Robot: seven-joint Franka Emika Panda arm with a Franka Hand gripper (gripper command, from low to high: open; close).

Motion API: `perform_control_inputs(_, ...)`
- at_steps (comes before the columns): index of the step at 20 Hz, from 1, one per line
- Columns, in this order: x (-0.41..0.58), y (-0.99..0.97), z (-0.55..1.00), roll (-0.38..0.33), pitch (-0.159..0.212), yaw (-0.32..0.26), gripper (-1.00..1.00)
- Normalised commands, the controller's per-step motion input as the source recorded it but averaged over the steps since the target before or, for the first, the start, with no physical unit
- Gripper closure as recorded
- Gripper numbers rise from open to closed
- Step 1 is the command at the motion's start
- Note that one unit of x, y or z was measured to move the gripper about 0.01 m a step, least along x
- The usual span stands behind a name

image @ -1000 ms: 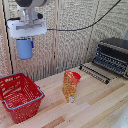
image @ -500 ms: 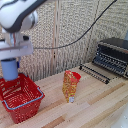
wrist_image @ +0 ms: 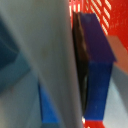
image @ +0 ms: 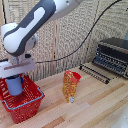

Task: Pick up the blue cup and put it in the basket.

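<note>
No readable brand or text anywhere; snack bag print too blurred. Blue cup plain, cylindrical, no handle, upright, its wall btwn the jaws, which are clamped on it. Gripper holds it over the red basket, cup bottom below rim level.

The shopping basket sits on the wooden table at the exterior view's left. The gripper hangs right over it, and the cup hangs with its wall between the fingers, lower end dipping inside the basket's rim, it seems, though the view is coarse there. To the exterior view's right of the basket, apart from it, the snack bag stands upright mid-table. Further right and further back, the toaster oven rests on the table, its door folded down toward the bag.

In the wrist view, one finger presses against the cup, basket lattice beyond.
</note>
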Motion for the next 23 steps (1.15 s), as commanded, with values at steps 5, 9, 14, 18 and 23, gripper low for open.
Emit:
perform_control_inputs(5,0.001,0.10,-0.48,0.016,-0.104,0.000,-1.00)
perform_control_inputs(9,0.079,0.01,0.18,0.000,0.013,-0.001,-1.00)
perform_control_inputs(14,0.131,0.03,0.68,-0.008,0.056,-0.005,-1.00)
perform_control_inputs(18,0.140,0.04,0.93,-0.020,0.048,-0.018,-1.00)
perform_control_inputs(23,0.091,-0.02,0.99,0.000,0.031,-0.006,-1.00)
